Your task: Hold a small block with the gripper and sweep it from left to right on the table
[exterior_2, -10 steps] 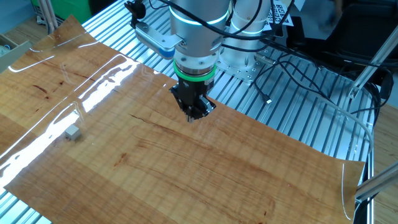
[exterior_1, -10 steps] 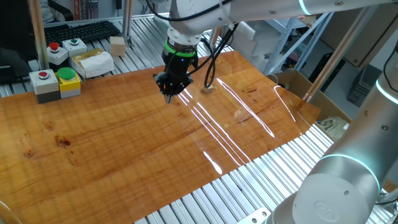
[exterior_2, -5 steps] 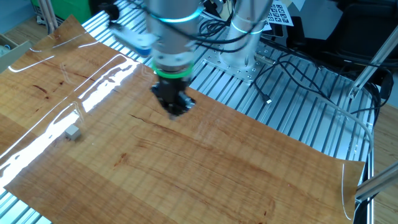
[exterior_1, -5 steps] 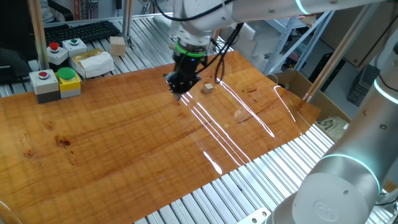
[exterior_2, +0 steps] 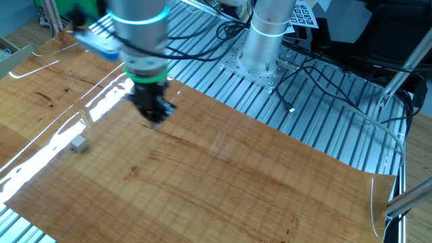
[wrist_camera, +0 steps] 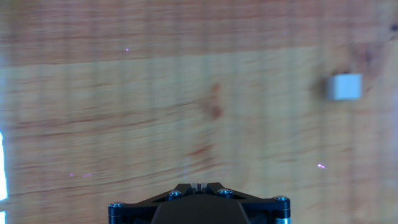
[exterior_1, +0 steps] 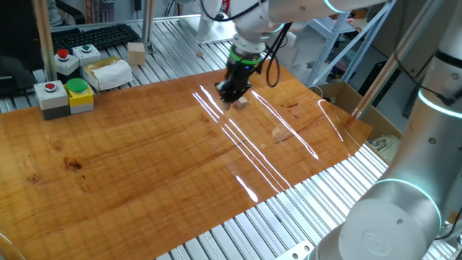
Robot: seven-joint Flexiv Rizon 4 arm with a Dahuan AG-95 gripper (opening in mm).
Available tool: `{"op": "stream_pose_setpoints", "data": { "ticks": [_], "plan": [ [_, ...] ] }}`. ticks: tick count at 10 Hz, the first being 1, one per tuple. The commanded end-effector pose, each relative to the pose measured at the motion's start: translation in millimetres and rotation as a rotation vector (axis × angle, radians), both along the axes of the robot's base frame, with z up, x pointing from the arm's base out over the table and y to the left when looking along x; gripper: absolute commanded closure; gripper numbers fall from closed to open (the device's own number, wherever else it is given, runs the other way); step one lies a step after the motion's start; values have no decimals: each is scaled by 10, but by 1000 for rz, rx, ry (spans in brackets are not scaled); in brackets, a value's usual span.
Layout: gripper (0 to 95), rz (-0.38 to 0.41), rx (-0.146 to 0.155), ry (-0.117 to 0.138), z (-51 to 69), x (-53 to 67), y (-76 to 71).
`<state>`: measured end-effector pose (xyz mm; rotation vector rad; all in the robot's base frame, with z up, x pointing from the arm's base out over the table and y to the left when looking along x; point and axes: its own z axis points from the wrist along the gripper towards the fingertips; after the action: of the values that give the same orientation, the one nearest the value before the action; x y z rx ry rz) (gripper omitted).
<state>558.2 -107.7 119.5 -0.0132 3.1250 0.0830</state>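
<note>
The small block is a tiny pale cube lying loose on the table, also seen as the block and the block. My gripper hangs well above the board, close beside the block on its left in one fixed view. In the other fixed view the gripper stands well to the right of the block. In the hand view the gripper has its jaws pressed together with nothing between them, and the block lies ahead to the upper right.
Button boxes and a larger wooden block stand at the back left beyond the board. Ribbed aluminium slats surround the board. The arm's base and loose cables sit on the slats. Glare streaks cross the board.
The gripper has travelled across the table toward the small block, staying shut. The block has not moved.
</note>
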Motion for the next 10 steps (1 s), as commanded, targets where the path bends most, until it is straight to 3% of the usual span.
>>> {"op": "stream_pose_setpoints", "data": {
  "ticks": [1,10],
  "plan": [
    [950,26,-11,-2,-47,169,-276],
    [950,85,-23,1,-98,594,-979]
  ]
}}
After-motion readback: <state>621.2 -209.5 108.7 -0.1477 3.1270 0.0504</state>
